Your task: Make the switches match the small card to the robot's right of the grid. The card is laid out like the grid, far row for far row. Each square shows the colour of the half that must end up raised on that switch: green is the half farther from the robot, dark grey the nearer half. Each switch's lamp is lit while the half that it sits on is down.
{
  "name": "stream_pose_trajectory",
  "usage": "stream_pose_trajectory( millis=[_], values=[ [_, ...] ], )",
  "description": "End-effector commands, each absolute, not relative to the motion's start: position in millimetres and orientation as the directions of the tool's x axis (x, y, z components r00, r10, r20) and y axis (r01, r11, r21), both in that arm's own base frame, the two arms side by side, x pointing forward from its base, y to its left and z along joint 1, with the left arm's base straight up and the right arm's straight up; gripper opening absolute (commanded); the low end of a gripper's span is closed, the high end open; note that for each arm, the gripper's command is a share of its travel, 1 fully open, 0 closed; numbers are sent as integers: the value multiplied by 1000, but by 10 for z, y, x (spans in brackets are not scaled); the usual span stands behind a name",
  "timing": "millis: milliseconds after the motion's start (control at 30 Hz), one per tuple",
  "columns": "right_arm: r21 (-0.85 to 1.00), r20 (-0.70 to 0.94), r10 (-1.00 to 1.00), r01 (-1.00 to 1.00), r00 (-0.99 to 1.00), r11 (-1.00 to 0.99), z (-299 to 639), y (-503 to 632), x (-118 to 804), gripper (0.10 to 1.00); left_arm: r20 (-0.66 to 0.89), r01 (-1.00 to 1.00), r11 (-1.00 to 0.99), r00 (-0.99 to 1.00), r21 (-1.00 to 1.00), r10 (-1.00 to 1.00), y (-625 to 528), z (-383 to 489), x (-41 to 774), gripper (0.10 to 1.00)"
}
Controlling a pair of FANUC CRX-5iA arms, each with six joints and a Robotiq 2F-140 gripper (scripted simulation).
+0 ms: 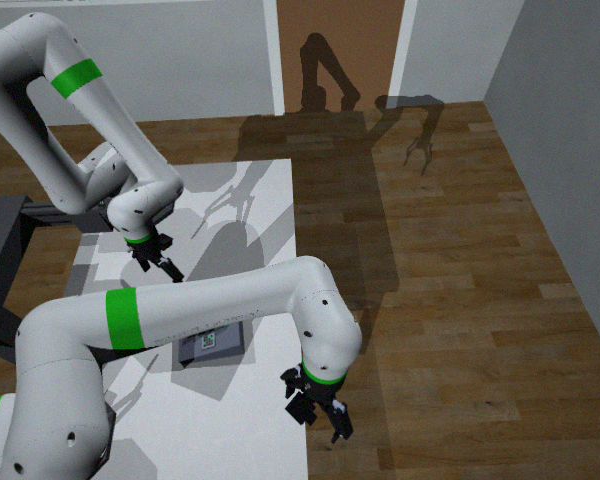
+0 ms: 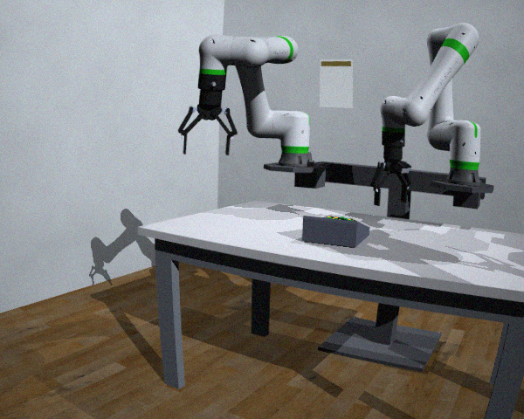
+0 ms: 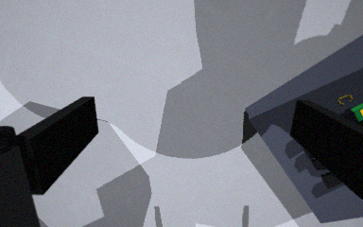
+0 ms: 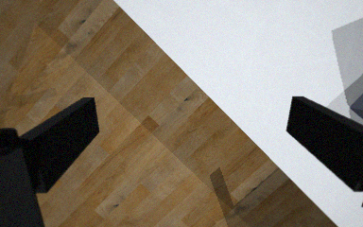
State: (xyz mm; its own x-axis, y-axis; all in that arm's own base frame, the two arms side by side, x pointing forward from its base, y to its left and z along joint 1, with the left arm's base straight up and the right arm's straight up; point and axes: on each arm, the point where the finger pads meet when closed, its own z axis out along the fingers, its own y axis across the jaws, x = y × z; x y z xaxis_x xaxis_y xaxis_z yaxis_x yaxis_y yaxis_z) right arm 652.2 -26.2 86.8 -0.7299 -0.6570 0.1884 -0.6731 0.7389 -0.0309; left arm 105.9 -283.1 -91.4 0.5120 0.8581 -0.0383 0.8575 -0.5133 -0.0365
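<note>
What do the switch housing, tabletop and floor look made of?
Housing: matte blue-grey, painted metal or plastic; even colour, no grain.
Tabletop: smooth off-white, probably laminate; no visible grain.
Floor: satin wood or wood-look planks; grain and dark knots.

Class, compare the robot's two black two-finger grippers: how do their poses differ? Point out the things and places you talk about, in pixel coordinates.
The left gripper [image 1: 161, 273] [image 2: 390, 202] [image 3: 195, 116] is over the white table [image 1: 269, 439] [image 2: 235, 221] [image 3: 51, 47] [image 4: 264, 71]; the right gripper [image 1: 318, 417] [image 2: 205, 153] [image 4: 193, 114] is at its edge, partly over wooden floor [image 1: 445, 258] [image 2: 72, 360] [image 4: 122, 156].
The left gripper hangs lower; the right gripper hangs higher.
Both are open, empty and point downward.
</note>
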Motion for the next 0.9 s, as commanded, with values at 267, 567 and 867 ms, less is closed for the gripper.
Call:
stream_pose_trajectory(
  millis=[267,567,867],
  values=[
    [17,167,-724,-732,-669,681,1135,-1372,6257,1000,-39,858,-513,512,-36,858,-2835,-911,1061,1000],
    [53,137,-784,-786,-605,616,1378,-2391,5785,1000,-39,858,-513,512,-36,858,-2835,-911,1061,1000],
    [71,109,-828,-827,-550,558,1566,-3123,5278,1000,-39,858,-513,512,-36,858,-2835,-911,1061,1000]
  ],
)
